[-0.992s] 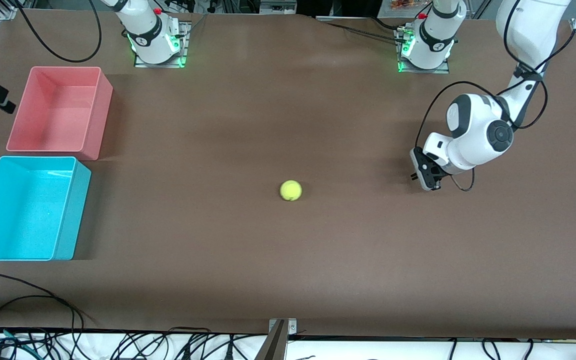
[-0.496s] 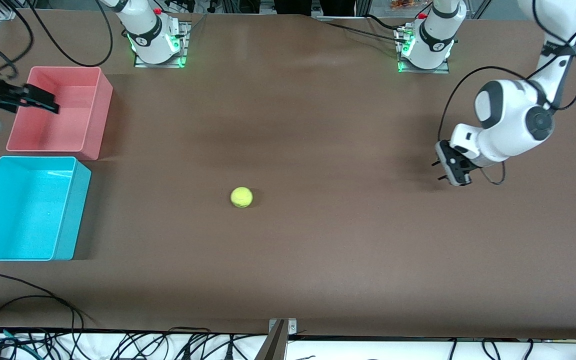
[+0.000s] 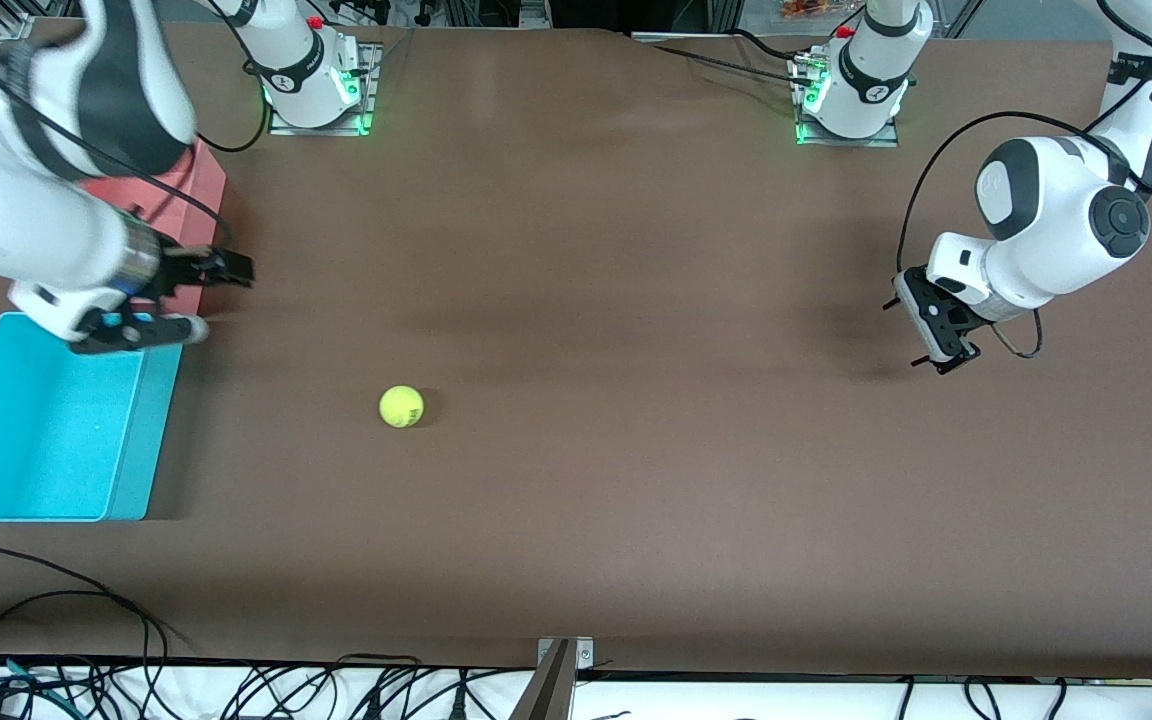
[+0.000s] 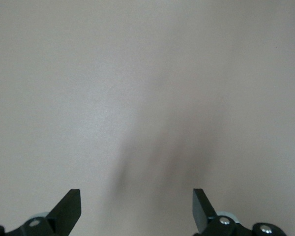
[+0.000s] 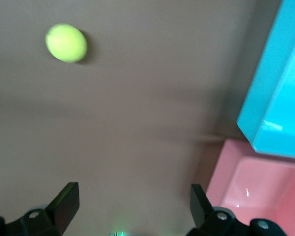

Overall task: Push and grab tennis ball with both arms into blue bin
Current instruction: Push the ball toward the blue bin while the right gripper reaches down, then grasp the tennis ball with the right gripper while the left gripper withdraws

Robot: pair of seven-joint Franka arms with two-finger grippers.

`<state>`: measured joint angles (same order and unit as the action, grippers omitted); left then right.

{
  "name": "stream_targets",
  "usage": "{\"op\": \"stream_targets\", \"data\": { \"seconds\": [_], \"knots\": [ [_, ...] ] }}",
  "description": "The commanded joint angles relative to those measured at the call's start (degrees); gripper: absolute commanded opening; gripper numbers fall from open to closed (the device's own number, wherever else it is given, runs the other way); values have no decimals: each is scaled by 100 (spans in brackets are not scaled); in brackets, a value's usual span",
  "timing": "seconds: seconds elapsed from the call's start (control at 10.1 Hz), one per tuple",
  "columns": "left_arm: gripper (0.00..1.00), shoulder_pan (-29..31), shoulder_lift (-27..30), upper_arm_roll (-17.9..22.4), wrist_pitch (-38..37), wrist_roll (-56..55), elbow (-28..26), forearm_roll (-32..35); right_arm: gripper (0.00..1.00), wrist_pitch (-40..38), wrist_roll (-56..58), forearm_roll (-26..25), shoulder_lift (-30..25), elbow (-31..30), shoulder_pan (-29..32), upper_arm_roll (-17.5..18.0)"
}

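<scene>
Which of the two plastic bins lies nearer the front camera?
The bright cyan-blue rectangular plastic bin; it lies lower in the front view than the pink bin.

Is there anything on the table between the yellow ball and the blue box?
No. In the front view, only bare brown table lies between the tennis ball and the blue bin.

There is one tennis ball [image 3: 401, 407] on the table [image 3: 636, 500], lying beside the blue bin [image 3: 46, 480] toward the left arm's end. Two bins stand there: that single blue bin and one pink bin [image 3: 208, 175] just beside it, farther from the front camera. Two arms count two grippers, the right gripper [image 3: 206, 295] over the table by the blue bin and the left gripper [image 3: 936, 330] well apart from it, each with its two fingers spread.
</scene>
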<state>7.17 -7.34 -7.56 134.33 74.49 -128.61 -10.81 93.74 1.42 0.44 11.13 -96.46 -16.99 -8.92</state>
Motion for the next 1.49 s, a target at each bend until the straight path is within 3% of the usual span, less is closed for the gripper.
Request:
{"op": "stream_targets", "data": {
  "seconds": [0.0, 0.4, 0.69, 0.99, 1.19, 1.39],
  "knots": [
    [100, -67, 452, 62, 31, -31, -16, 79, 100, 1806, 86, 26, 344, -801, -155, -49],
    [100, -67, 997, 341, -257, 13, 308, 18, 100, 3928, 157, 43, 1626, -866, -138, -49],
    [100, -58, 1015, 421, -600, -284, 950, 9, 100, 4327, 183, 43, 2085, -848, -112, -57],
    [100, -76, 1086, 572, -1171, -1985, 1337, 35, 100, 4179, 515, 43, 2244, -945, 81, -84],
    [100, -84, 1077, 563, -1968, -3146, 1767, 96, 100, 4423, 718, 26, 2472, -875, 248, -93],
    [100, -111, 1077, 528, -2444, -3685, 2180, 603, 100, 4504, 763, 35, 2508, -831, 258, -93]
  ]
}}
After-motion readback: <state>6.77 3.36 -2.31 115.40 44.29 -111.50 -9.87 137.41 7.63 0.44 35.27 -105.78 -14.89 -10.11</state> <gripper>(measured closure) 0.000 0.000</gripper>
